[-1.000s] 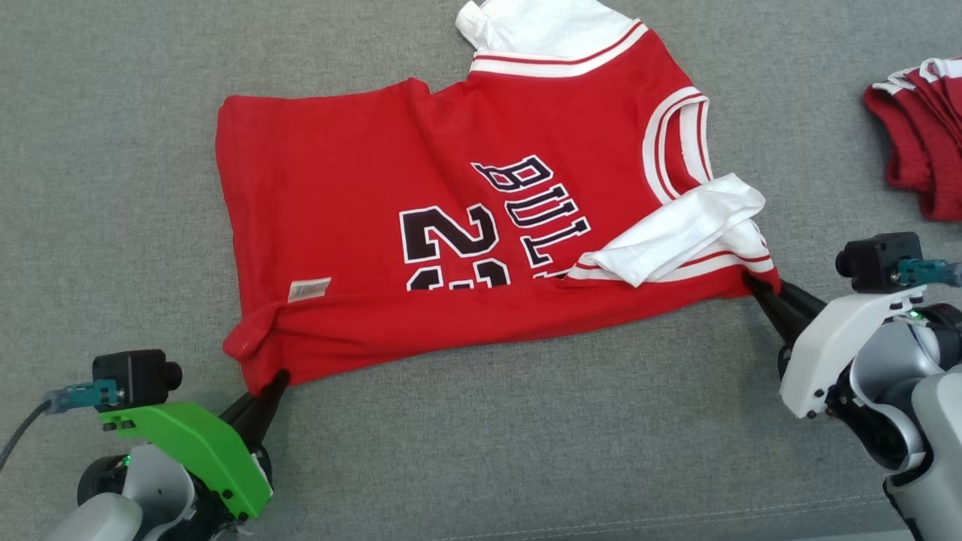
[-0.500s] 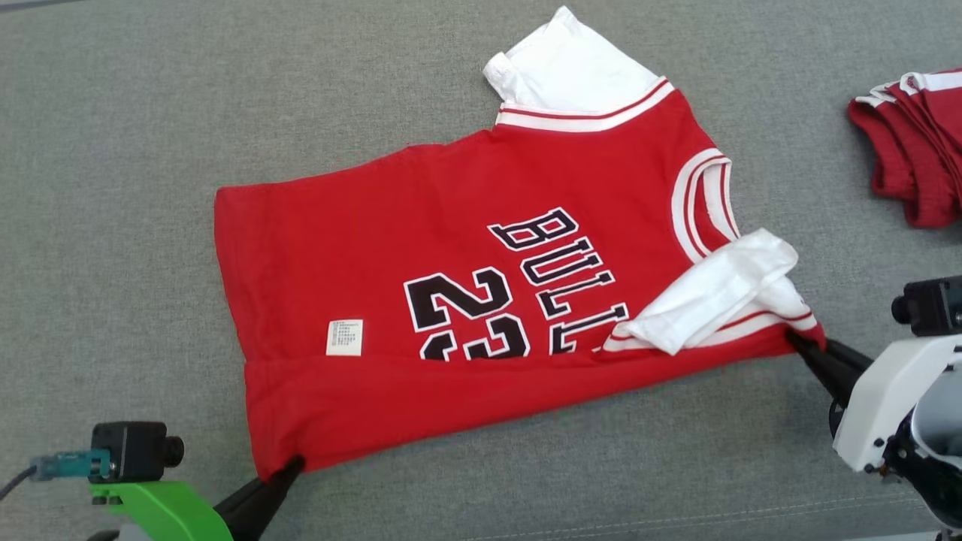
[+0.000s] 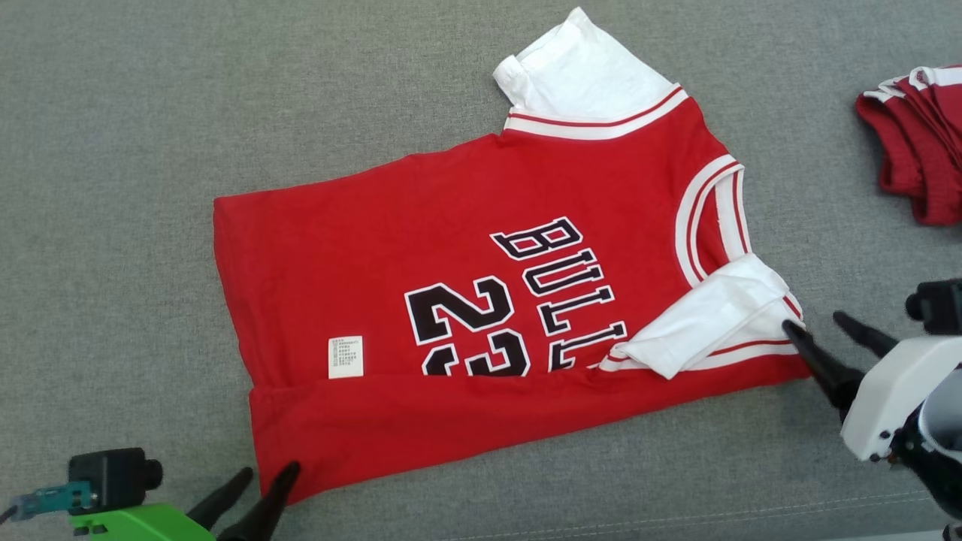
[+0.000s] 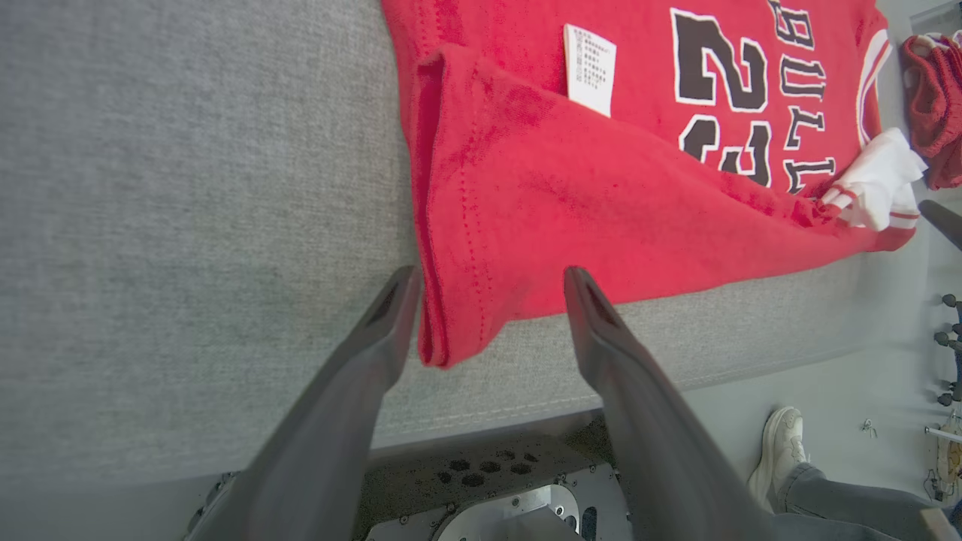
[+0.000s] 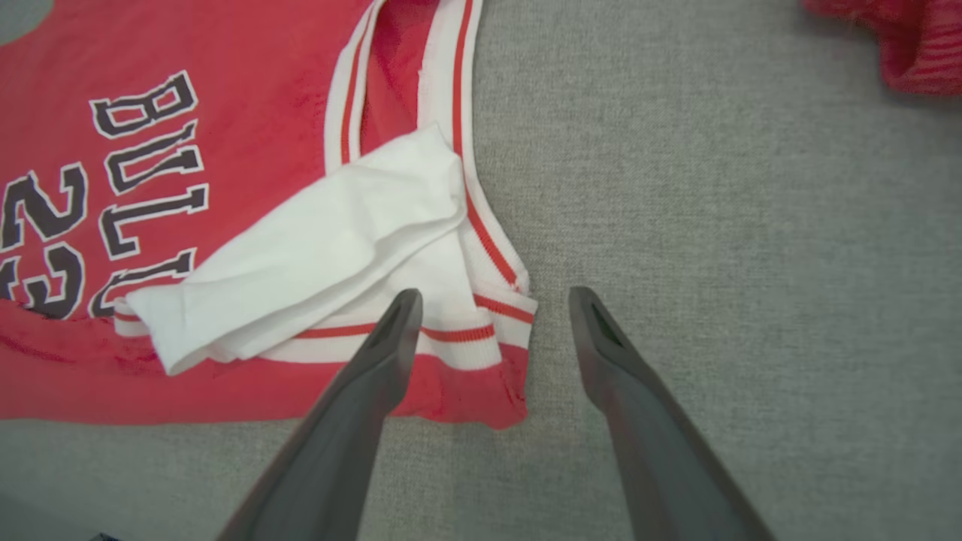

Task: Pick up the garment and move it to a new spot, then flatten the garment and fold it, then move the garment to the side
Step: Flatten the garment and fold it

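We've got the red jersey [image 3: 451, 300] lying flat on the grey padded surface [image 3: 113, 150], print up and collar toward our right. Its near long edge is folded over, hiding the bottom of the number. A white care label [image 3: 346, 357] sits just above that fold. The far white sleeve [image 3: 582, 71] pokes out beyond the shoulder, while the near white sleeve [image 3: 706, 327] lies doubled across the chest. Our left gripper [image 3: 268, 472] is spread wide, the hem corner lying loose between its fingers, nothing pinched. Our right gripper [image 3: 813, 321] is spread as well, one finger at the striped sleeve trim and the other over bare grey. Well off to the right sits a heap of red garments [image 3: 917, 143].
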